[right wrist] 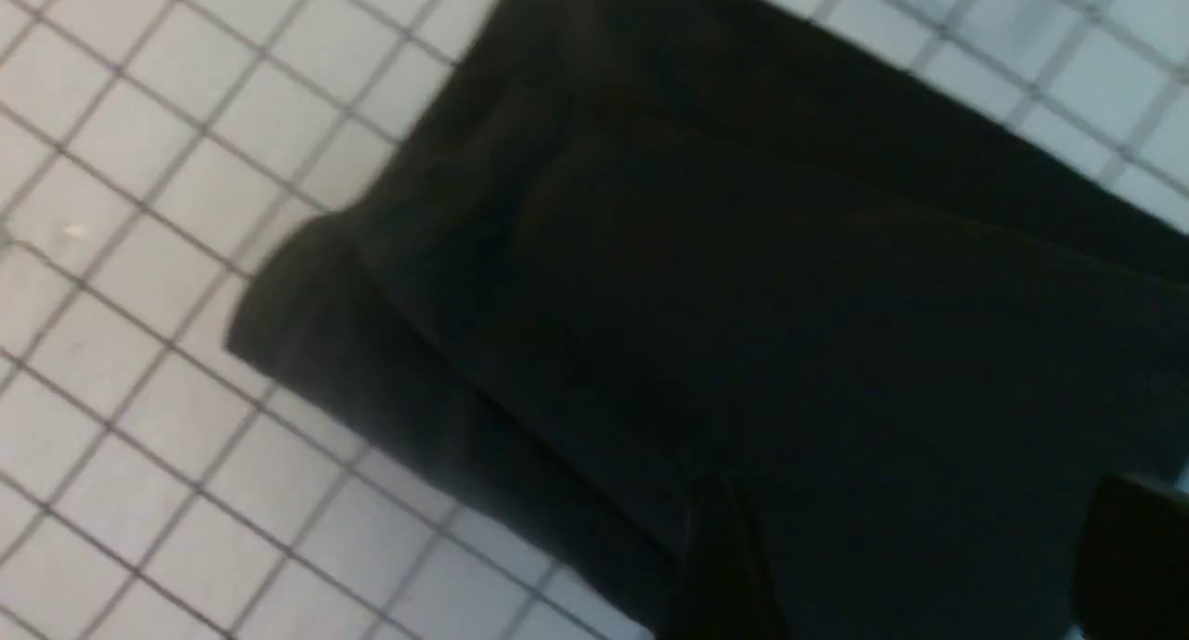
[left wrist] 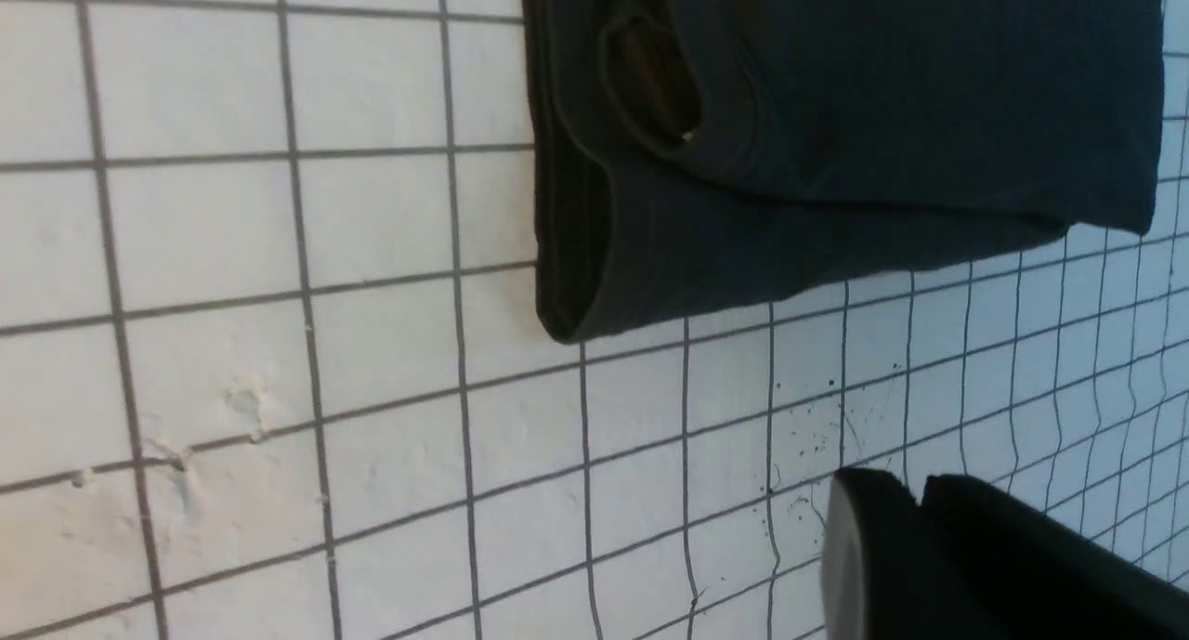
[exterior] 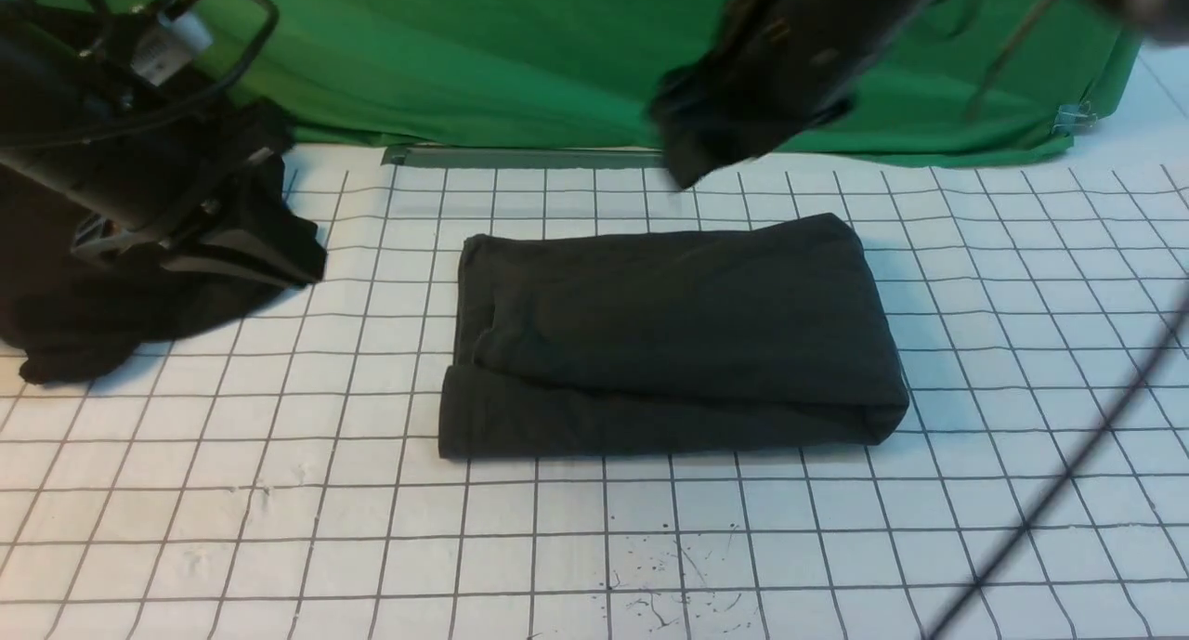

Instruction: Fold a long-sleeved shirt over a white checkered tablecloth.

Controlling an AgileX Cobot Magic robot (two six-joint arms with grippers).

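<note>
Plain green fabric backdrop behind a wide white checkered tablecloth with a thin grey grid. Far left: blacker shapeless heap of fabric, close by the left fingers, not the task item. Left gripper hangs over bare cloth. Its fingers are narrow with nothing between them; cannot tell if fully closed.

Centre: dark charcoal soft knit long-sleeved shirt lies as a flat folded rectangle on the tablecloth, apart from the left fingers, with its neck opening showing in a layer.

Right gripper hovers with the shirt under and ahead of its fingers, which are spread wide and grip nothing. It is blurred in the front view.

Judgement: both grippers are off the fabric because the folding looks finished.

No containers visible.
</note>
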